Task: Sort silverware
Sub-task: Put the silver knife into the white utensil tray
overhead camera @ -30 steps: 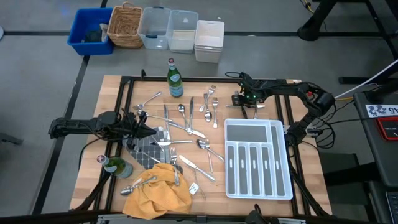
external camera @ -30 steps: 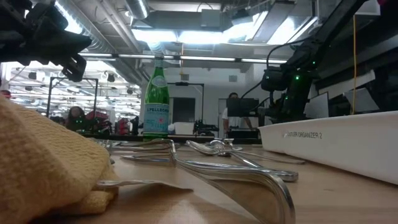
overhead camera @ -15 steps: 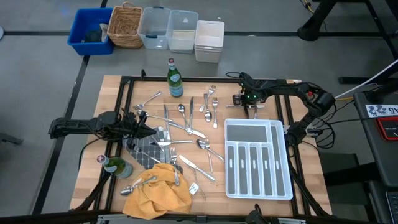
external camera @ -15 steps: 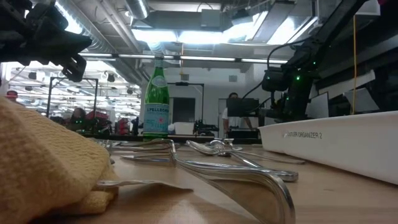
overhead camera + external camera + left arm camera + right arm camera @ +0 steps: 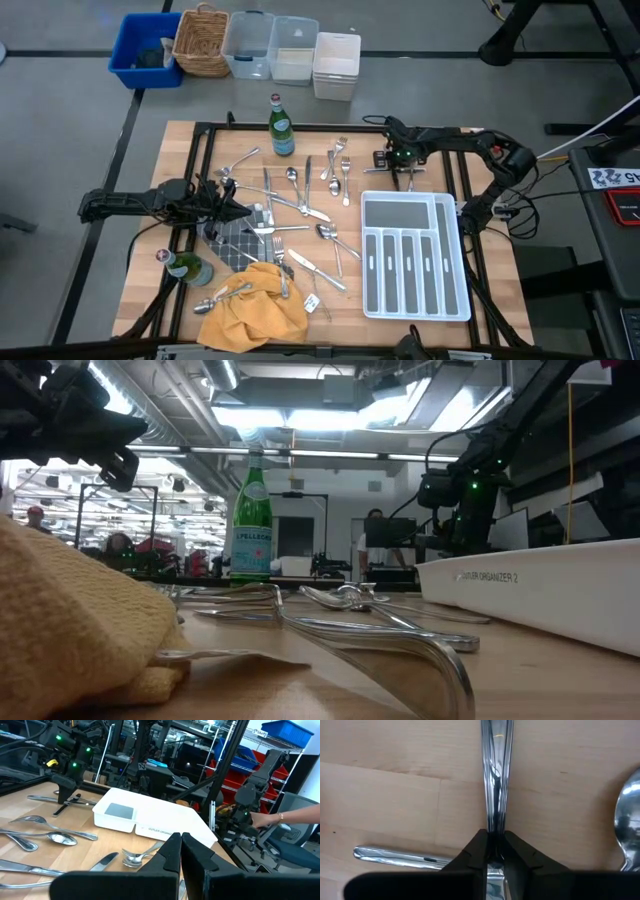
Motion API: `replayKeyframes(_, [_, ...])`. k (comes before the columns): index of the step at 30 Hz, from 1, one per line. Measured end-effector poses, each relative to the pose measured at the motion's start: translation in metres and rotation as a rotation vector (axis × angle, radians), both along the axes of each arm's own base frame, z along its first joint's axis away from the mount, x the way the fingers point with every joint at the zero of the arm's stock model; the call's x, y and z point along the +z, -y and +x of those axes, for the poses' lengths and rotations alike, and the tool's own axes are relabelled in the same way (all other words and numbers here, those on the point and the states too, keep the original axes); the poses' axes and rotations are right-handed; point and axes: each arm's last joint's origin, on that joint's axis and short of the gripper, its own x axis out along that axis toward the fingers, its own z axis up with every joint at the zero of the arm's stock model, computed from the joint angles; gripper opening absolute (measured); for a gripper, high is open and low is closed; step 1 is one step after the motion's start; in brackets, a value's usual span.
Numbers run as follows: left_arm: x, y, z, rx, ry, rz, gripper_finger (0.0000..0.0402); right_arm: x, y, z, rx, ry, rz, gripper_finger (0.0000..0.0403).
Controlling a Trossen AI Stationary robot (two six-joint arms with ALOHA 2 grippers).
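Wooden table [image 5: 485, 300], cutlery scattered centre. Right gripper [image 5: 494, 851], upper right, pointed down, clamped on a utensil handle [image 5: 495, 780]; left gripper [image 5: 180, 851], centre left, fingers together.

Bright overhead ceiling glare — foreground cloth [image 5: 70, 620] blurred (low view)

My high view looks straight down on the whole table [image 5: 190, 150]; the low one sits at tabletop height, facing the room. Both share the green bottle [image 5: 282, 128]. My right wrist camera hovers very close above the wood.
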Motion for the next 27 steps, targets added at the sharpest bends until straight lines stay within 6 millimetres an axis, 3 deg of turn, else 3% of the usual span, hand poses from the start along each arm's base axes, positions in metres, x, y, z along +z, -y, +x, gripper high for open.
replayKeyframes(10, [0.000, 0.000, 0.000, -0.001, 0.001, 0.000, 0.0000, 0.046, 0.019, 0.022, 0.040, 0.087, -0.048, 0.0047])
replayKeyframes(16, [0.000, 0.000, 0.000, -0.001, 0.003, 0.000, 0.0000, 0.074, 0.013, 0.027, 0.097, 0.112, 0.134, 0.0048])
replayKeyframes(21, [0.000, 0.000, 0.000, -0.001, 0.003, 0.000, 0.0000, 0.089, -0.015, 0.035, 0.175, 0.036, 0.300, 0.0048])
replayKeyframes(27, [0.000, 0.000, 0.000, -0.001, 0.004, 0.000, 0.0000, 0.092, -0.067, 0.050, 0.288, -0.099, 0.429, 0.0048])
